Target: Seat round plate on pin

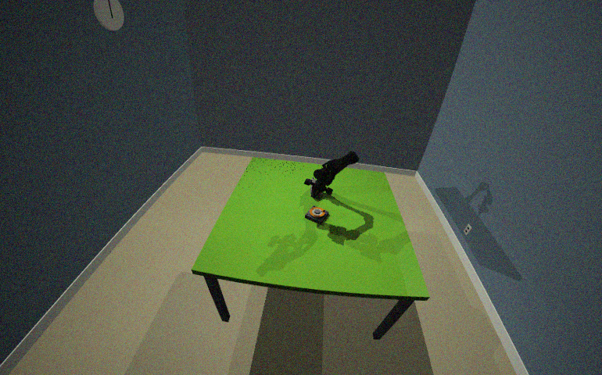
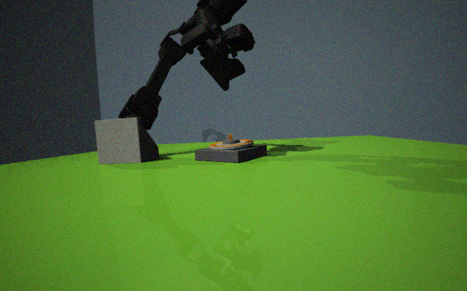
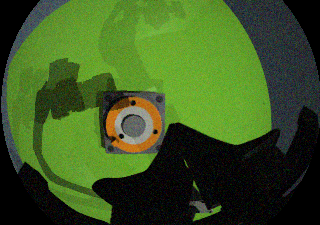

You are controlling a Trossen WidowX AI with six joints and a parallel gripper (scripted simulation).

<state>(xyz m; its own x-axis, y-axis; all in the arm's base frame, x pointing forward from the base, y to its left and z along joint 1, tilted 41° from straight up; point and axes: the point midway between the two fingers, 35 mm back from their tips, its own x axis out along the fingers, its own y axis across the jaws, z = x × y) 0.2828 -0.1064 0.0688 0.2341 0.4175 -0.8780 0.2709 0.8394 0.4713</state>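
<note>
The round plate has an orange ring and a grey middle. It sits on the dark grey square base and looks slightly tilted in the exterior view. A small orange piece stands up on its ring. Small dark holes show in the ring in the wrist view; I cannot tell which one is by the tab. My gripper is shut and empty. It hangs well above the plate, pointing down at it, and touches nothing.
The black arm bends over from a grey cube mount just left of the base. Everything stands on a green table. The arm's shadows fall across the table around the base.
</note>
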